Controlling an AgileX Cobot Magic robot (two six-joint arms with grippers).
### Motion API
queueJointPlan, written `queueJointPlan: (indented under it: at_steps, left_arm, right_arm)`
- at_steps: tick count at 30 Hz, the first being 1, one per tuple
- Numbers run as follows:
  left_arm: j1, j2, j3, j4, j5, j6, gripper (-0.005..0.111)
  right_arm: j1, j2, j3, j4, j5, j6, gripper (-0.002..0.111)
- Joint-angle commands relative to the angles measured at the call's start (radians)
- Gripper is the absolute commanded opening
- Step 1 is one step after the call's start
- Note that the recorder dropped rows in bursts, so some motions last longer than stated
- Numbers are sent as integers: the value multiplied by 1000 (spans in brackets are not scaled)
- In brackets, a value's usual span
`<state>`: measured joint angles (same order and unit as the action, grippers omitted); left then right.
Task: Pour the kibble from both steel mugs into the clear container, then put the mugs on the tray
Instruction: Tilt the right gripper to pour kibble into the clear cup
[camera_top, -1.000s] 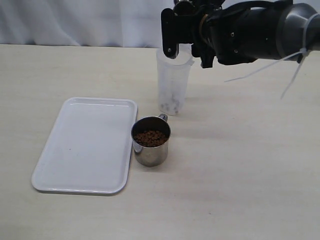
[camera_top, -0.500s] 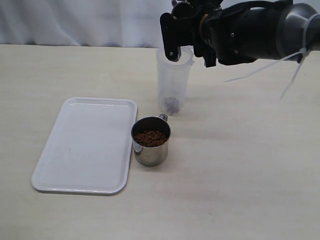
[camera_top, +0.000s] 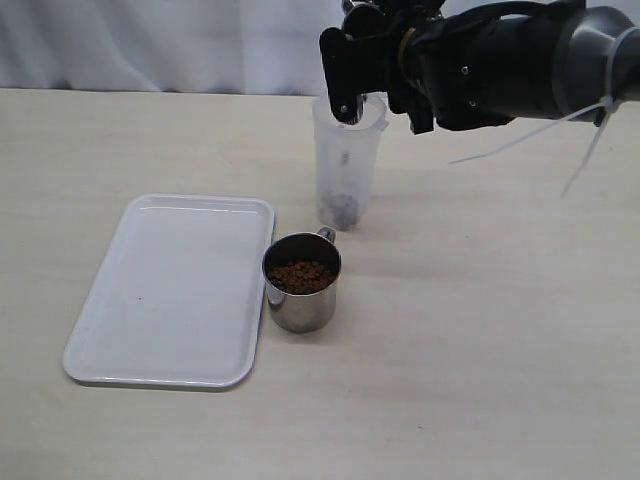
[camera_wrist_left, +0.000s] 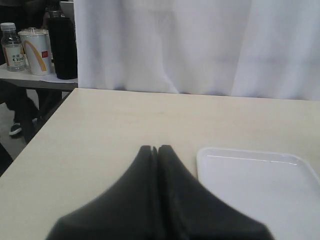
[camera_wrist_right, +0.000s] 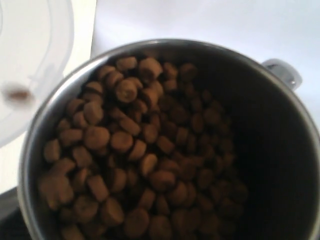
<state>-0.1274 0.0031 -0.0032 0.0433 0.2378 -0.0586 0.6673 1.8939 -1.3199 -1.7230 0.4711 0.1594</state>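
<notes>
Presently tipping steel mug (camera_wrist_right: 282, 145) over narrow clear container (camera_top: 345, 170) with right fingers (camera_top: 340, 75) clamped on it, left fingers (camera_wrist_left: 145, 180) pressed together, empty; could scatter kibble (camera_wrist_right: 130, 150) onto table (camera_top: 500, 300) if tilted too fast

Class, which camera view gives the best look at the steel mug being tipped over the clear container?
The right wrist view: the held mug fills it, kibble heaped to one side. In the exterior view the right gripper hides nearly all of it; the left wrist view misses it.
</notes>
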Motion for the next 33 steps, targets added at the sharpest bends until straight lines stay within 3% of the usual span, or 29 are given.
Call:
queueJointPlan:
  at_steps: [1, 33]
  left_arm:
    - [0, -3, 3, -1, -7, -3, 0]
    - [0, -3, 3, 1, -12, -3, 0]
  right_arm:
    - [-1, -7, 0, -21, 8, -17, 4]
    - [-1, -7, -4, -21, -3, -171, 4]
